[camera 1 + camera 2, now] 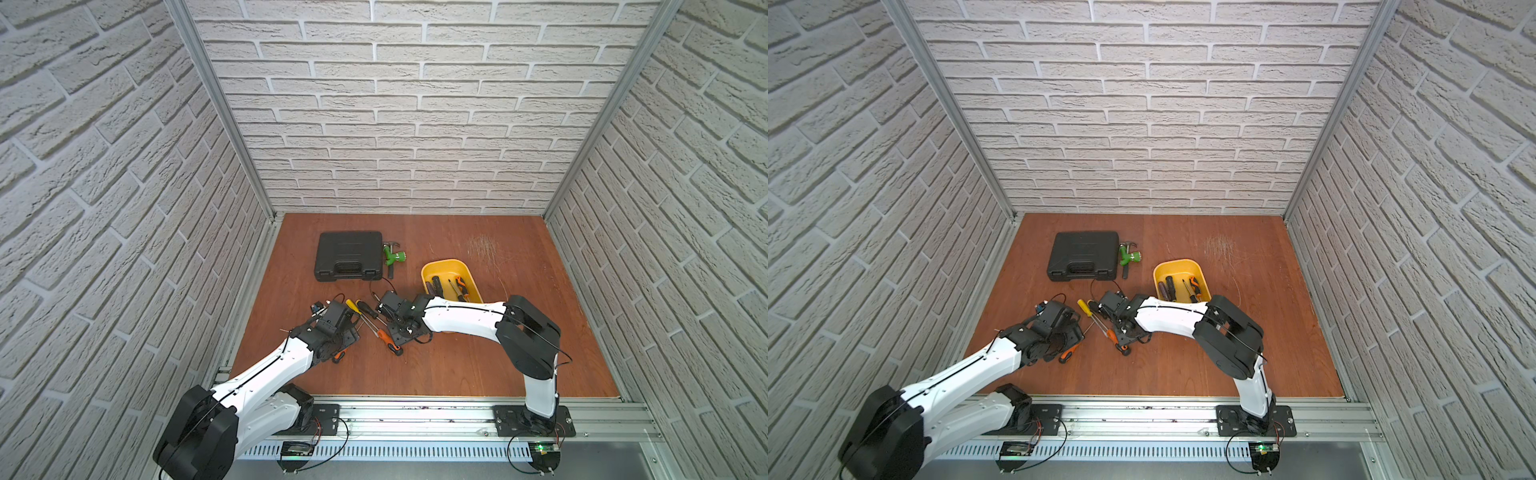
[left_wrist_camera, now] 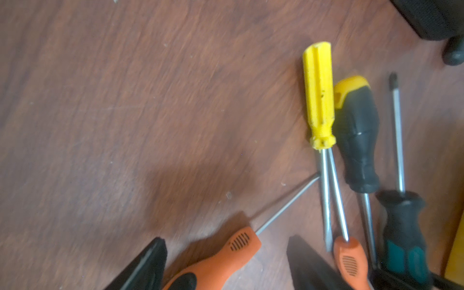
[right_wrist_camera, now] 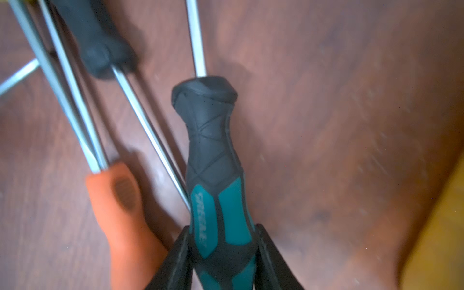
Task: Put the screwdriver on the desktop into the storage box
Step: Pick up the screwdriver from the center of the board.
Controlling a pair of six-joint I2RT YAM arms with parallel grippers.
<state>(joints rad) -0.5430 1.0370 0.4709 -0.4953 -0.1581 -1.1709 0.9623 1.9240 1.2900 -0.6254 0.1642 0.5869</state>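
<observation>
On the desktop (image 1: 457, 365) lie several screwdrivers in a loose bunch. My right gripper (image 3: 222, 231) is shut on the teal-and-black handle of one screwdriver (image 3: 213, 150), whose shaft points away over the wood. My left gripper (image 2: 228, 253) stands open, its jaws on either side of an orange-handled screwdriver (image 2: 226, 258) without touching it. A yellow-handled one (image 2: 319, 95), a black-and-yellow one (image 2: 356, 135) and a second orange one (image 2: 350, 261) lie between the two grippers. The yellow storage box (image 1: 444, 262) sits just behind my right forearm, with several tools inside.
A shut black tool case (image 1: 348, 255) lies at the back left, with a green-handled tool (image 1: 394, 255) and a hammer beside it. Brick-pattern walls close in three sides. An aluminium rail (image 1: 415, 413) runs along the front edge.
</observation>
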